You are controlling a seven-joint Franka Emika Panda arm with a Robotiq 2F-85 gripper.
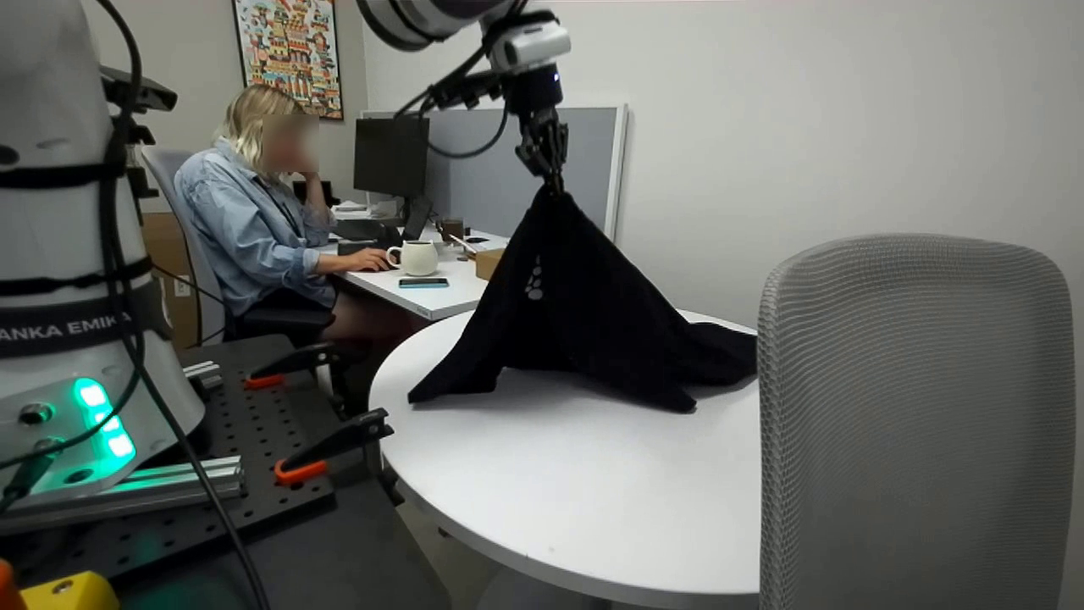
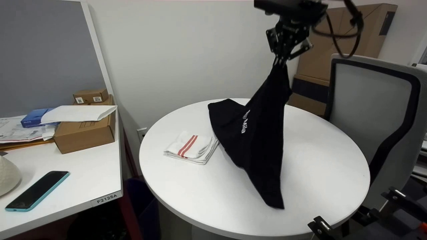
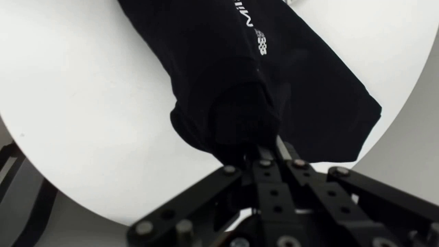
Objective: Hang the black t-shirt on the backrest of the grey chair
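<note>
- Black and limp, the t-shirt [image 2: 267,140] hangs tent-like from the gripper [image 2: 279,62], its lower parts spread over the round white table [image 2: 320,166].
- The gripper points downward above the tabletop, its fingers [image 3: 271,180] pressed together and pinching a gathered peak of the garment; in the wrist view the dark cloth runs right up to them, and which part they hold is too dark to tell.
- White print [image 2: 244,123] runs along the t-shirt; "Mila" can be read in an exterior view, tilted with the drape.
- At the table's edge stands the grey chair [image 1: 915,407], its backrest [image 2: 370,100] upright; in an exterior view bare tabletop lies between it and the t-shirt, so the two are apart.
- Just beside the t-shirt, a folded white cloth [image 2: 195,151] with red stripes lies on the table; whether they touch is hard to tell.
- Near the table, a white desk [image 2: 88,170] carries a phone [image 2: 38,190], a cardboard box [image 2: 86,136] and a white envelope [image 2: 80,114] resting partly on the box.
- A person [image 1: 241,212] in a blue shirt sits at the desk, near a white mug [image 1: 418,258] and a dark monitor [image 1: 389,157].
- Green lights [image 1: 106,417] glow on the arm base [image 1: 55,229], and black clamps [image 1: 339,442] with orange parts sit on the dark board [image 1: 262,428] beside it.
</note>
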